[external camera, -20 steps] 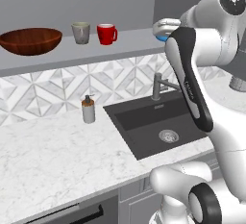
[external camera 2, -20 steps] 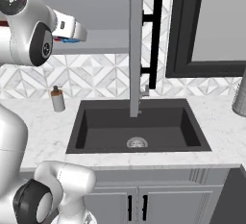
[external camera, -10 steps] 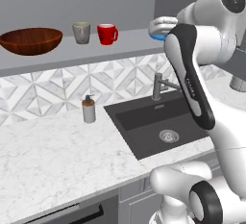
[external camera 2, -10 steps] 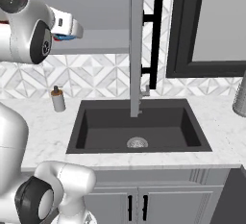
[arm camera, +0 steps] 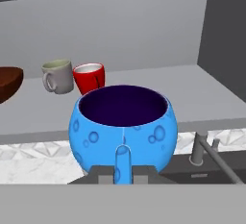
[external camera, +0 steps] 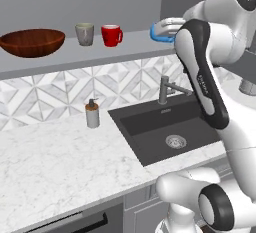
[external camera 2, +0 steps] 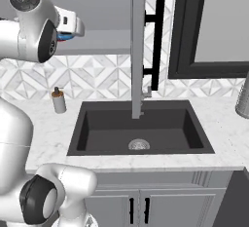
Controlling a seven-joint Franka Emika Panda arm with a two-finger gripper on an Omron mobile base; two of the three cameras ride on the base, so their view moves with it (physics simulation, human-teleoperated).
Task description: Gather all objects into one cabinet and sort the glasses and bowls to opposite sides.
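Note:
My gripper (arm camera: 122,171) is shut on the handle of the glossy blue vessel (arm camera: 123,122), which stays upright and shows a dark inside. In the left base view the blue vessel (external camera: 160,33) hangs at the right end of the cabinet's grey shelf board (external camera: 100,53), with the gripper (external camera: 169,28) in front of it. Further left on the board stand the red mug (external camera: 111,35), the grey cup (external camera: 84,33) and the wide wooden bowl (external camera: 32,42). The hand view shows the red mug (arm camera: 90,77), grey cup (arm camera: 56,76) and bowl edge (arm camera: 9,84) beyond the vessel.
The cabinet's tall grey door (external camera 2: 138,46) stands open edge-on, with its black bar handle (external camera 2: 156,41). Below lie the dark sink (external camera: 165,127) with its faucet (external camera: 164,89), and a white soap dispenser (external camera: 92,114) on the marble counter (external camera: 55,167).
The gripper has carried the blue vessel a little to the left, closer to the shelf's right end. The bowl, cup and red mug have not moved.

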